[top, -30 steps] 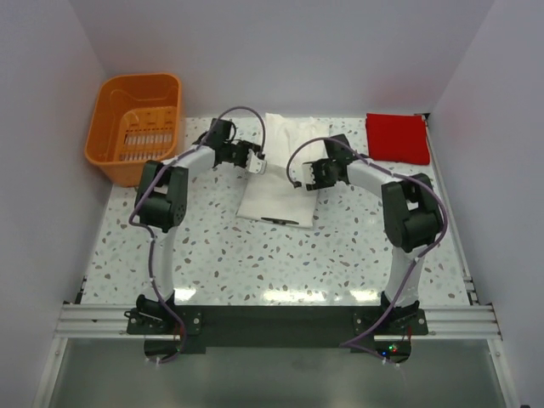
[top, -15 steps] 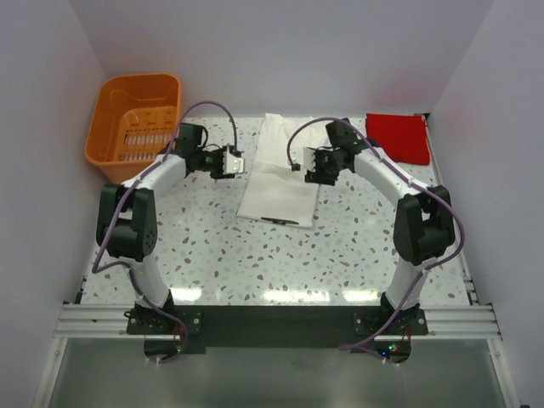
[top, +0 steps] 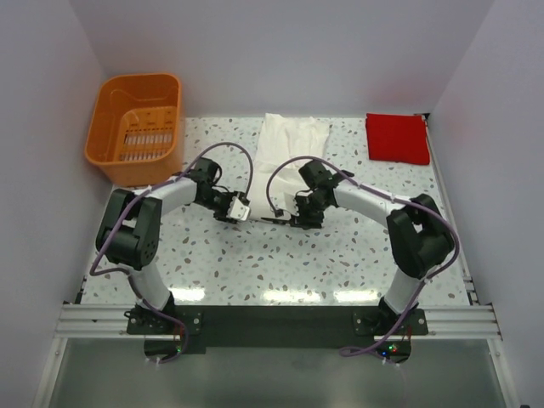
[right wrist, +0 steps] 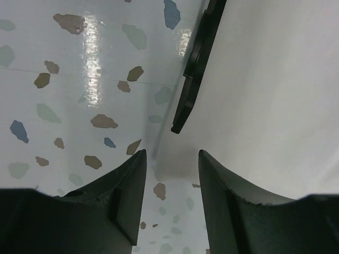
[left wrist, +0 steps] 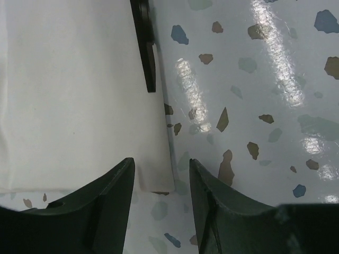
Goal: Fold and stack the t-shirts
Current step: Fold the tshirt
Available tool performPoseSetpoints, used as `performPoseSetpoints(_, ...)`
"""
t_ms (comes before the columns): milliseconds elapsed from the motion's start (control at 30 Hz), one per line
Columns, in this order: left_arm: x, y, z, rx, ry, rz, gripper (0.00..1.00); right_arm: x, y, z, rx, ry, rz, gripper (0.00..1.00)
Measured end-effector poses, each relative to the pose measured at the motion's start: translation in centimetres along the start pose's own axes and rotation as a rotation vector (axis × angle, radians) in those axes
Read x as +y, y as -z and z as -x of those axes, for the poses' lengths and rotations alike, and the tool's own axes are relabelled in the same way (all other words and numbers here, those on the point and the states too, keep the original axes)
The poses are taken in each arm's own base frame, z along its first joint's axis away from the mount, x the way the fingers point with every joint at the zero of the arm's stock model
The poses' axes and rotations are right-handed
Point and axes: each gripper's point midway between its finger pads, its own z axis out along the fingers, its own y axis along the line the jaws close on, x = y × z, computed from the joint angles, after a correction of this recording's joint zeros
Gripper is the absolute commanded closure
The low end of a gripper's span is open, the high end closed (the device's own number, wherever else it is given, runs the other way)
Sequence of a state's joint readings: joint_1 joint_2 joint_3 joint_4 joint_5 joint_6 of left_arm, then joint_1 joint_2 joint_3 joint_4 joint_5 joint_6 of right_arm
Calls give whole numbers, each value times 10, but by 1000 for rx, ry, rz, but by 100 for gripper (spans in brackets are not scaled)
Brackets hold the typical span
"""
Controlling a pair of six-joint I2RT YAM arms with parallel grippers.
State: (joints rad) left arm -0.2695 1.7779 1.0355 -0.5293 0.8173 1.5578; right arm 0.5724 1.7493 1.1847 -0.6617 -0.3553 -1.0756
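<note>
1. The cream-white t-shirt (top: 286,166) lies flat near the middle of the speckled table (top: 255,259) as a long folded panel, running from the far edge of the table towards the arms
2. The red t-shirt (top: 396,138) rests as a small flat square at the far right corner of the table, well apart from the white one
3. The left gripper (top: 240,208) is low at the near left corner of the white shirt; the right gripper (top: 299,212) is low at its near right corner
4. Left wrist view: the left gripper (left wrist: 160,164) has its dark fingers (left wrist: 106,211) parted by a moderate gap and clasps nothing; the cloth (left wrist: 74,95) ends at a corner in that gap, with one finger over the shirt and the other over bare table (left wrist: 254,106)
5. Right wrist view: the right gripper (right wrist: 172,154) is likewise partly spread and empty, its fingers (right wrist: 233,211) straddling the shirt's (right wrist: 275,95) near hem, beside the table's (right wrist: 79,79) glossy surface
6. A thin black strip (top: 274,220) shows at the shirt's near hem; both wrist views show it (left wrist: 147,47) (right wrist: 198,63) flat along the cloth's edge, and no lettering on it can be read
7. An orange slotted basket (top: 110,157) stands at the far left corner
</note>
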Motion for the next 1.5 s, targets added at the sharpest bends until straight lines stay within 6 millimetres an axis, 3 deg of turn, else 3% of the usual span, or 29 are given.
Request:
performPoseSetpoints(300, 0, -6, -3, 31, -69, -15, 53, 16, -21, -24, 46, -26, 22, 56)
performPoseSetpoints(433, -4, -9, -12, 56, -61, -34, 56, 11, -23, -25, 51, -19, -5, 62)
performPoseSetpoints(533, -5, -11, -13, 55, -61, -36, 62, 5, -24, -25, 56, -14, -28, 80)
performPoseSetpoints(567, -5, -11, -13, 54, -60, -38, 69, 3, -25, -25, 58, -14, -38, 91)
performPoseSetpoints(633, -5, -12, -14, 57, -64, -41, 77, -3, -24, -25, 61, -8, -62, 100)
performPoseSetpoints(667, -4, -13, -14, 59, -64, -44, 86, -5, -24, -25, 62, -6, -71, 100)
performPoseSetpoints(767, -2, -15, -14, 62, -57, -47, 100, -10, -23, -27, 70, -10, -89, 100)
performPoseSetpoints(833, 2, -15, -11, 61, -44, -41, 100, -12, -21, -30, 72, -24, -94, 100)
performPoseSetpoints(1033, 31, -7, 5, 39, 7, 17, 100, -37, 11, -44, 60, -94, -141, 100)
performPoseSetpoints(1167, 63, 9, 27, 18, 11, 92, 100, -74, 61, -37, 7, -87, -252, 100)
performPoseSetpoints(1267, 78, 22, 43, 9, 7, 142, 100, -90, 91, -29, -26, -60, -319, 100)
performPoseSetpoints(1367, 82, 29, 55, 15, -3, 166, 100, -90, 104, -24, -36, -34, -335, 100)
performPoseSetpoints(1500, 78, 28, 70, 52, -34, 164, 100, -75, 106, -25, -38, -25, -302, 100)
